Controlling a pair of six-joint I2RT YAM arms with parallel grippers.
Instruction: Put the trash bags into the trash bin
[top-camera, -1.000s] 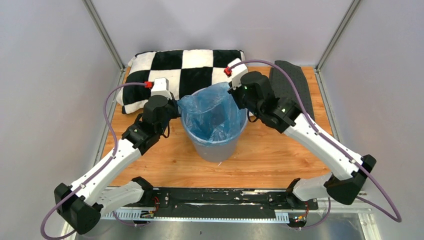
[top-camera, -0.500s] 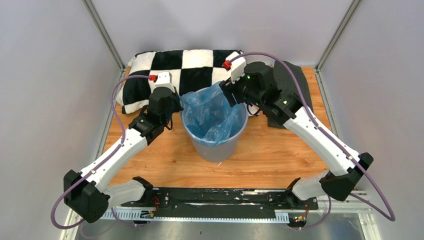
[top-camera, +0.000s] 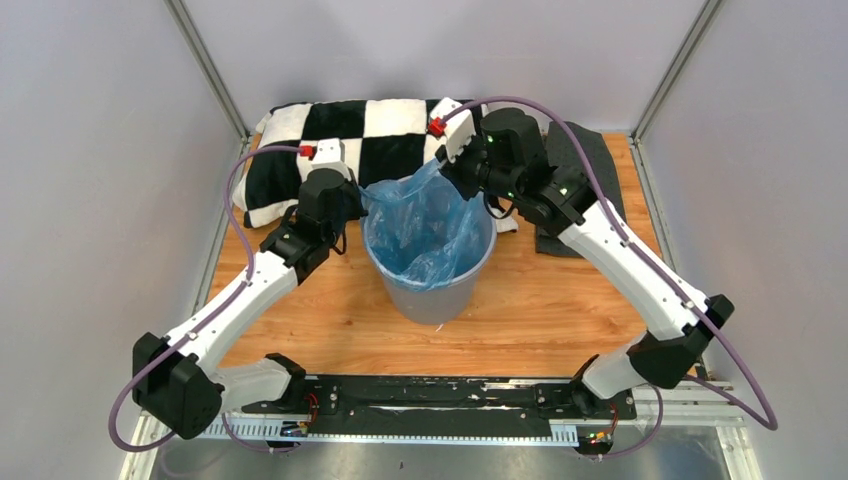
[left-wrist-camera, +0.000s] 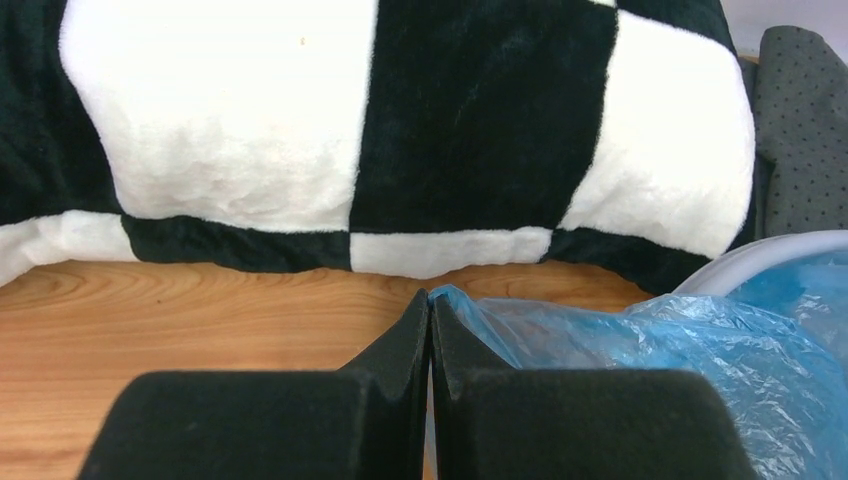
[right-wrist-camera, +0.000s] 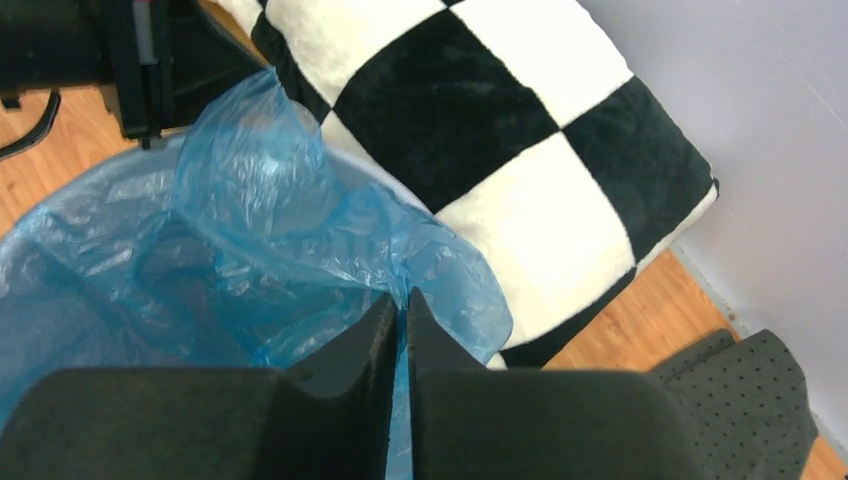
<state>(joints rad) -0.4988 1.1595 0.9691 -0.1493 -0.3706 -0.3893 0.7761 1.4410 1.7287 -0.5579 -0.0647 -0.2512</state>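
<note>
Wood-grain desk (top-camera: 540, 300), flat, warm orange-brown planks. Along its far edge lies a plush rectangular pillow (top-camera: 390, 125), black & white checks, soft fuzzy nap. Mid-desk, just in front of the pillow, stands the trash bin (top-camera: 435, 295): round, light-grey smooth plastic, slightly tapered twd the base, upright. The trash bag (top-camera: 425, 225) sits inside it: thin translucent light-blue film, v. crinkly, lining the bin w/ its mouth open. Its top edge rises above the rim in two peaks, one at the left side & one at the far right. Dark grey dotted mat (left-wrist-camera: 800, 140), flat fabric, lies at the far right corner, beside the pillow's end.

Left gripper (left-wrist-camera: 429, 300): black jaws pressed together, pinching the bag's left peak just outside the bin rim, over bare wood. Right gripper (right-wrist-camera: 405, 298): jaws nearly together w/ blue film caught betw. them, holding the bag's far-right peak up above the rim, near the pillow.
</note>
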